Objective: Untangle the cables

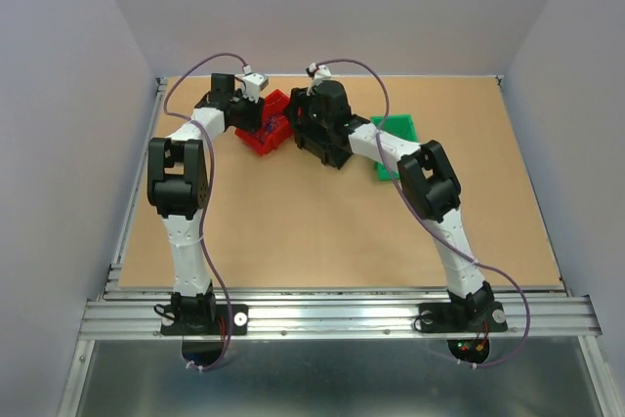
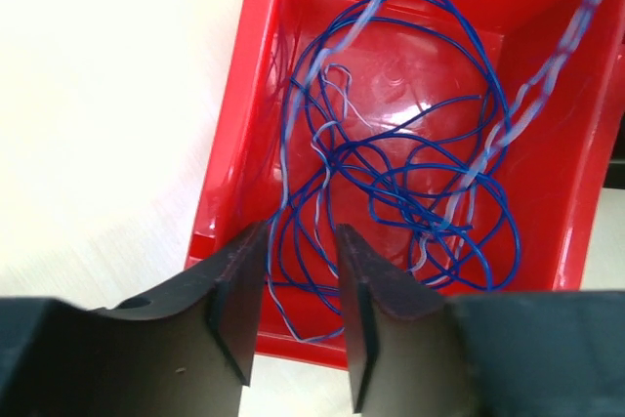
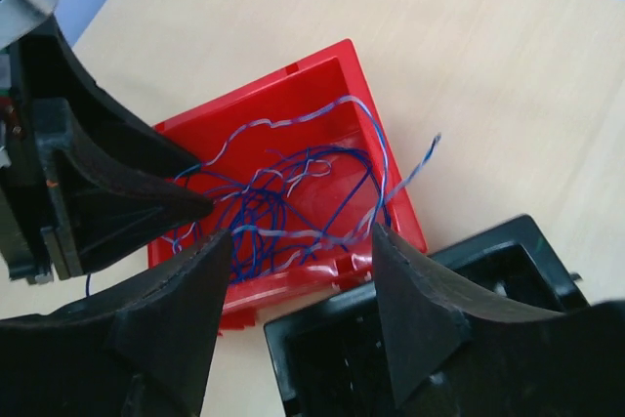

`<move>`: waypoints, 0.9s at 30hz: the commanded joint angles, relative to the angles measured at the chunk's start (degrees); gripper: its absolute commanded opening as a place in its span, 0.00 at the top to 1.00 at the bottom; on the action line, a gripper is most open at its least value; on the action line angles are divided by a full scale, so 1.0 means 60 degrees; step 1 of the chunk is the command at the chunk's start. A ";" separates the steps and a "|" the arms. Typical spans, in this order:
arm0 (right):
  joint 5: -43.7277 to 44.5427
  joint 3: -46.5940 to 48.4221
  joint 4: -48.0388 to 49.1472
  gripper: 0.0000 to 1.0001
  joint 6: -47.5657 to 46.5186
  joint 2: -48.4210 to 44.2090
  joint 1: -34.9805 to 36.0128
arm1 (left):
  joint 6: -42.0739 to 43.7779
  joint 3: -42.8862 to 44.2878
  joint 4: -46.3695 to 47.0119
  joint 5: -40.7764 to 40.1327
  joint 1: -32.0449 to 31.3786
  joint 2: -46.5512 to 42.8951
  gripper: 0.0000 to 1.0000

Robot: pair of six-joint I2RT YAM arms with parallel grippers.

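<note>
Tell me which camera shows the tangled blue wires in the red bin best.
The left wrist view: it looks almost straight down into the red bin, so the blue wires show loop by loop. The right wrist view shows them smaller and at a slant. The top external view shows the bin but hardly any wire.

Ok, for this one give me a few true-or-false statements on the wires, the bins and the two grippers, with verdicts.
1. The cables lie inside the red bin. True.
2. The right gripper is clamped on a strand. False: its jaws stand wide apart above the bin, holding nothing.
3. A black bin stands right beside the red bin. True.
4. The cables are orange and black. False: those in view are blue and blue-and-white.
5. The left gripper is over bare table. False: it is over the red bin's edge, jaws apart.
</note>
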 commanded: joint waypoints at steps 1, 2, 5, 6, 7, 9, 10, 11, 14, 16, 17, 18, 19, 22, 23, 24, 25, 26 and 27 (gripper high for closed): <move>0.0301 -0.0902 0.1617 0.34 -0.0023 -0.1041 0.0109 | 0.0057 0.0062 0.0171 0.0307 -0.0036 -0.0834 0.49; 0.0302 -0.1078 0.1692 0.32 -0.0009 -0.1202 0.0095 | 0.0072 0.0048 0.0171 0.0336 -0.0036 -0.0850 0.49; 0.0360 -0.1269 0.1781 0.31 -0.0038 -0.1378 0.0109 | 0.0072 0.0062 0.0156 0.0351 -0.0036 -0.1040 0.46; 0.0375 -0.1328 0.1810 0.31 -0.0053 -0.1422 0.0109 | 0.0057 0.0062 0.0156 0.0366 -0.0036 -0.1084 0.46; 0.0433 -0.1387 0.1897 0.31 -0.0053 -0.1466 0.0109 | 0.0057 0.0048 0.0156 0.0366 -0.0036 -0.1215 0.46; 0.0521 -0.1664 0.2087 0.31 -0.0053 -0.1627 0.0109 | 0.0057 0.0018 0.0171 0.0337 -0.0051 -0.1333 0.43; 0.0551 -0.1796 0.2176 0.31 -0.0038 -0.1671 0.0095 | 0.0057 0.0004 0.0171 0.0366 -0.0051 -0.1435 0.42; 0.0565 -0.1899 0.2264 0.31 -0.0009 -0.1759 0.0094 | 0.0057 -0.0025 0.0185 0.0351 -0.0051 -0.1508 0.41; 0.0653 -0.2397 0.2571 0.30 -0.0009 -0.2023 0.0109 | 0.0072 -0.0114 0.0186 0.0381 -0.0065 -0.1757 0.39; 0.0697 -0.2691 0.2820 0.30 0.0006 -0.2315 0.0094 | 0.0101 -0.0216 0.0200 0.0308 -0.0065 -0.1890 0.39; 0.0683 -0.3025 0.2908 0.28 0.0006 -0.2418 0.0109 | 0.0116 -0.0274 0.0200 0.0235 -0.0065 -0.2078 0.39; 0.0697 -0.3231 0.2996 0.27 -0.0009 -0.2579 0.0095 | 0.0130 -0.0362 0.0302 0.0176 -0.0065 -0.2196 0.38; 0.0683 -0.3451 0.3258 0.24 -0.0023 -0.2914 0.0094 | 0.0174 -0.0624 0.0390 0.0016 -0.0065 -0.2517 0.36; 0.0654 -0.4971 0.4166 0.08 -0.0154 -0.3734 0.0095 | 0.0233 -0.1517 0.0989 -0.0293 -0.0022 -0.3206 0.04; 0.0653 -0.5469 0.4459 0.00 -0.0213 -0.4564 0.0109 | 0.0204 -0.1781 0.1165 -0.0351 0.0022 -0.3788 0.01; 0.0668 -0.6663 0.4795 0.00 -0.0272 -0.5007 0.0095 | 0.0175 -0.2074 0.1341 -0.0410 0.0066 -0.4113 0.01; 0.0697 -0.7255 0.5306 0.00 -0.0403 -0.6085 0.0109 | -0.0043 -0.2744 0.1952 -0.0585 0.0182 -0.4827 0.01; 0.1002 -0.7783 0.5442 0.00 -0.0462 -0.6574 0.0095 | -0.0219 -0.3142 0.2321 -0.0659 0.0271 -0.5255 0.01; 0.1193 -0.8833 0.5487 0.00 -0.0666 -0.7203 0.0094 | -0.0439 -0.3552 0.2948 -0.0660 0.0460 -0.5665 0.01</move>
